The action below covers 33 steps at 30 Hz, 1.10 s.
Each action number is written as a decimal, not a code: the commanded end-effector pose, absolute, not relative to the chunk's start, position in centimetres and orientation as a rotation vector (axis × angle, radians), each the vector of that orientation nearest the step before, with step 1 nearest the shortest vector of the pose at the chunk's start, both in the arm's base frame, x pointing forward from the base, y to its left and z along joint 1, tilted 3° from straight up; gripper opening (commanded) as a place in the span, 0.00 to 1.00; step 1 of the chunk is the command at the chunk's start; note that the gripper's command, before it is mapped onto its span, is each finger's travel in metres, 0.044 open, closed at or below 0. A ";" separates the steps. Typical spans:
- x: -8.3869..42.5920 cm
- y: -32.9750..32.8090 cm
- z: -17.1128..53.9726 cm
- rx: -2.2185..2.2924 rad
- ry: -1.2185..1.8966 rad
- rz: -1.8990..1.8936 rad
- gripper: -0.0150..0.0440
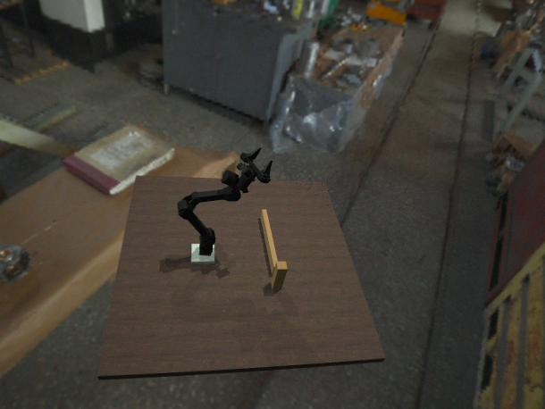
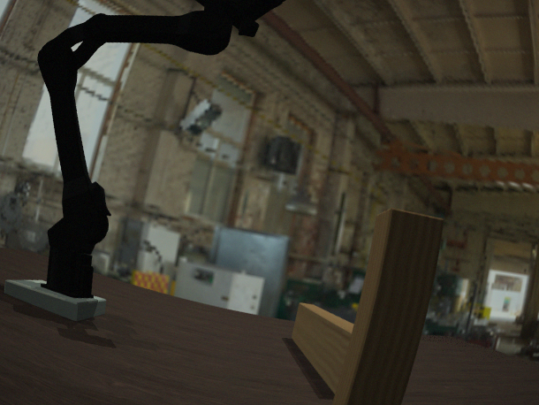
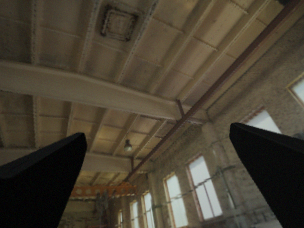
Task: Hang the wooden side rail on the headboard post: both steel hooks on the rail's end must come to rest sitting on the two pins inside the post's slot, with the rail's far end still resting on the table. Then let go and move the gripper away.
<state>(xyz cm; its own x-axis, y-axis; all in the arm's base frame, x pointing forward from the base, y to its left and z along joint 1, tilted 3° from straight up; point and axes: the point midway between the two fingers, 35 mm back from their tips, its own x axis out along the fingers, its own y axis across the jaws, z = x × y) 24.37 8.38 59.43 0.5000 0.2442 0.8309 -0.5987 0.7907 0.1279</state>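
The wooden side rail [image 1: 269, 241] [image 2: 320, 347] lies lengthwise on the table, with its near end at the headboard post [image 1: 279, 279] [image 2: 393, 305]. The post stands upright. The hooks, the slot and the pins do not show, and I cannot tell whether the hooks sit on the pins. The rail's far end is low at the table top. My gripper [image 1: 264, 155] [image 3: 158, 134] is open and empty, high above the table and beyond the rail's far end in the top view, its fingers pointing up and away. The fingers are out of frame in the exterior view.
The arm's pale base plate [image 1: 197, 259] [image 2: 40, 294] sits on the brown table [image 1: 214, 330] [image 2: 177, 362], left of the rail and post. The arm's forearm reaches high across toward the rail's side. The wrist view shows only ceiling, wall and windows behind the fingers.
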 end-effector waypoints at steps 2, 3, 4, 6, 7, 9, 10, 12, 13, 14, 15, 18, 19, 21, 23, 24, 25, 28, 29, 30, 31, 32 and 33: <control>28.9 7.0 53.7 0.350 -0.778 0.394 1.00; 29.6 6.6 52.7 0.336 -0.753 0.372 1.00; 30.2 6.3 51.6 0.322 -0.729 0.349 1.00; 31.4 5.5 49.4 0.294 -0.680 0.304 1.00; 32.0 5.1 48.3 0.281 -0.654 0.281 1.00; 32.9 4.2 46.0 0.254 -0.602 0.236 1.00; 33.4 3.7 44.8 0.241 -0.576 0.213 1.00; 34.1 2.7 42.4 0.216 -0.524 0.169 1.00; 34.4 2.2 41.2 0.204 -0.497 0.147 1.00; 34.7 1.7 40.0 0.192 -0.470 0.126 1.00; 35.0 1.2 38.8 0.180 -0.443 0.104 1.00; 35.4 -0.5 35.1 0.146 -0.361 0.041 1.00; 35.4 -1.0 33.8 0.136 -0.333 0.021 1.00; 35.4 -2.1 31.3 0.115 -0.276 -0.020 1.00; 35.2 -3.1 28.9 0.096 -0.219 -0.059 1.00; 35.1 -3.7 27.6 0.087 -0.190 -0.078 1.00; 34.9 -4.2 26.4 0.078 -0.161 -0.097 1.00; 34.0 -5.7 22.8 0.055 -0.074 -0.151 1.00; 33.7 -6.1 21.6 0.049 -0.045 -0.169 1.00; 33.3 -6.6 20.4 0.042 -0.015 -0.186 1.00; 32.8 -7.0 19.3 0.036 0.014 -0.203 1.00; 32.4 -7.4 18.1 0.030 0.044 -0.220 1.00; 31.9 -7.8 17.0 0.025 0.074 -0.236 1.00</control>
